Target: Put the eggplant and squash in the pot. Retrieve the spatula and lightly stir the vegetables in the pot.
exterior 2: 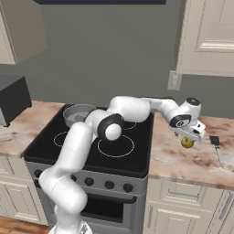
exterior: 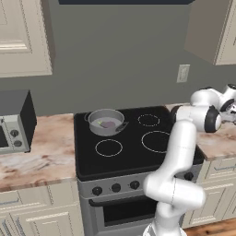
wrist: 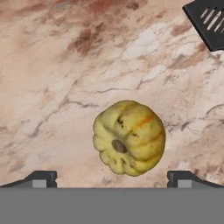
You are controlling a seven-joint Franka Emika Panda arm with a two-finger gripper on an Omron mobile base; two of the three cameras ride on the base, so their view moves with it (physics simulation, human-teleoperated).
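The grey pot stands on the back left burner of the stove, and the purple eggplant lies inside it. On the marble counter right of the stove lies the yellow-green squash. My gripper hangs open just above it, one fingertip on each side and nothing held. From the right base view, the gripper sits over the squash, with the pot far to its left. A black slotted spatula lies on the counter just right of the squash, and its head shows in the hand view.
The black stove top has several burner rings. A microwave stands on the left counter. Wall cabinets hang above the right counter. My own arm reaches across the stove's right side.
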